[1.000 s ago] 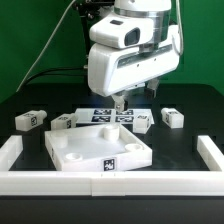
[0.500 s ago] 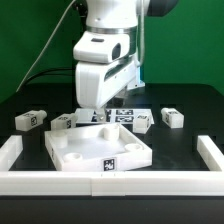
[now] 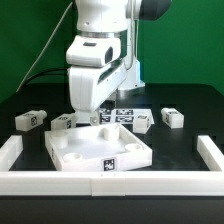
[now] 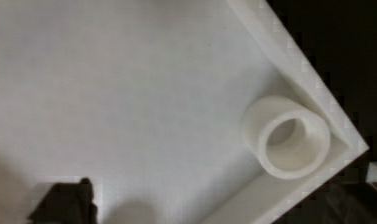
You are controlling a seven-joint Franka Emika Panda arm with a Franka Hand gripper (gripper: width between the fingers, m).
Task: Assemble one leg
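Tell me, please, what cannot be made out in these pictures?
- Pincer, open or shut: in the exterior view it is too small and sits under the arm; only the wrist view shows it open, both fingertips far apart.
- Marker board: exterior view, partly behind the arm.
- Every leg: tag too small to read in the exterior view; none shows in the wrist view, filled by the blurred square piece.

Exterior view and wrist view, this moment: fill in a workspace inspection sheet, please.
Surface: black table, white rails along front and sides.
Job's things: four legs lying loose, two at the exterior view's left, two at its right; square piece mid-table.
Clutter: nothing seen.
Jaws: the arm holds them over a holed corner of the square piece; they are open.
Cables: black cable behind the arm.
Surroundings: green backdrop; marker board.
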